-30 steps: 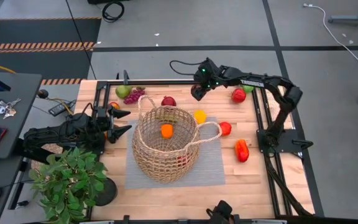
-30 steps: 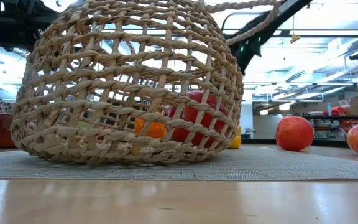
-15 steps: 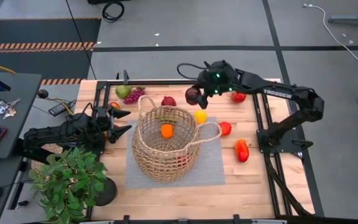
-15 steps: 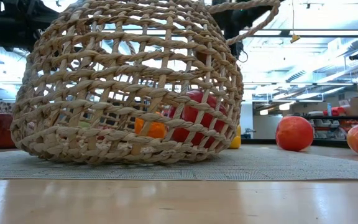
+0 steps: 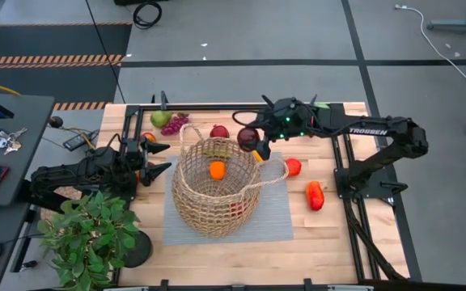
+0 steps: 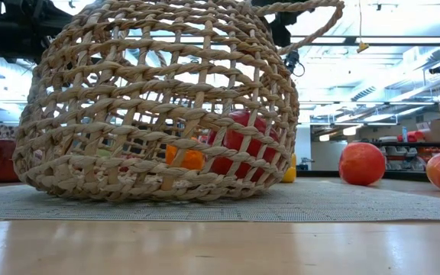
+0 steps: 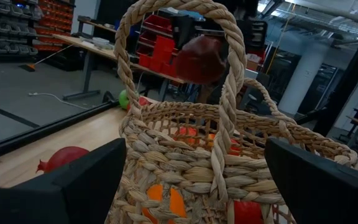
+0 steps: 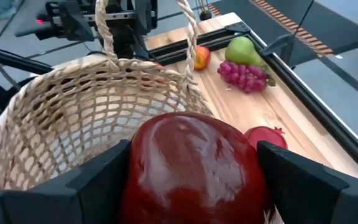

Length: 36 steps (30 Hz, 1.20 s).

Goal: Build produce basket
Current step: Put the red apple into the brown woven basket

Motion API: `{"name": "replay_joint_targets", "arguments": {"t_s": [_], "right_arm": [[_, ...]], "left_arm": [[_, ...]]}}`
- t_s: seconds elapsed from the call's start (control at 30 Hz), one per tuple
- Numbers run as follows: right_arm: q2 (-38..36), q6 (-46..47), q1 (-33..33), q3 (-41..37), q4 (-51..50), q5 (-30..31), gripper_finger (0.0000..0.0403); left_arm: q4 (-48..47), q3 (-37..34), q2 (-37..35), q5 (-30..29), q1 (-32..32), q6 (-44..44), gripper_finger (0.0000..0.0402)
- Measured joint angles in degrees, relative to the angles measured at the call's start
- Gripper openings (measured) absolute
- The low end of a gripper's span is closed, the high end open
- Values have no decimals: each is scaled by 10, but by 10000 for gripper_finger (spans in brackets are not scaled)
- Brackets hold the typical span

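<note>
The round tan wicker basket (image 5: 215, 190) stands on a grey mat (image 5: 275, 212) mid-table, with an orange fruit (image 5: 217, 170) and other pieces inside. My right gripper (image 5: 252, 140) is shut on a dark maroon fruit (image 8: 191, 168), above the basket's far right rim. The fruit also shows past the basket's loop handle in the left wrist view (image 7: 199, 59). My left gripper (image 5: 157, 158) waits open and empty just left of the basket. A green pear (image 5: 160, 119), purple grapes (image 5: 175, 124) and a red pomegranate (image 5: 219, 131) lie on the table behind the basket. My right gripper pinches the maroon fruit between its two fingers, one finger (image 8: 98, 180) on each side of its round body (image 8: 135, 180). The fingers slant down from the table's far right. The fruit is lifted clear, above the basket's rim.
A yellow fruit (image 5: 260, 150), a red fruit (image 5: 293, 166) and a red-orange pepper (image 5: 315, 195) lie right of the basket. A small apple (image 8: 200, 57) lies near my left gripper. A leafy potted plant (image 5: 87, 234) stands at the near left corner.
My right gripper has carried the maroon fruit from the far side of the table toward the near edge and the basket, keeping it lifted and staying shut on it. The arm has swung over the red fruit at the far right, which is now hidden.
</note>
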Motion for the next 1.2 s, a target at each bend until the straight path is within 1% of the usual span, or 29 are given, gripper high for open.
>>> {"name": "replay_joint_targets", "arguments": {"t_s": [0.1, 0.27, 0.5, 0.63, 0.8, 0.93, 1.1, 1.2], "right_arm": [[0, 4, 13, 0, 12, 9, 342], [-8, 13, 34, 0, 32, -4, 342], [-25, -16, 53, 0, 35, -23, 342], [-24, -44, 62, 0, 39, -17, 342], [-19, -48, 61, 0, 41, -7, 342], [-29, -72, 61, 0, 48, -8, 342], [-39, -97, 40, 0, 61, -11, 342], [-45, -105, 29, 0, 63, -31, 342]], "left_arm": [[0, 0, 0, 0, 0, 0, 389], [0, 0, 0, 0, 0, 0, 389], [0, 0, 0, 0, 0, 0, 389], [0, 0, 0, 0, 0, 0, 389], [0, 0, 0, 0, 0, 0, 389], [0, 0, 0, 0, 0, 0, 389], [0, 0, 0, 0, 0, 0, 389], [0, 0, 0, 0, 0, 0, 389]]}}
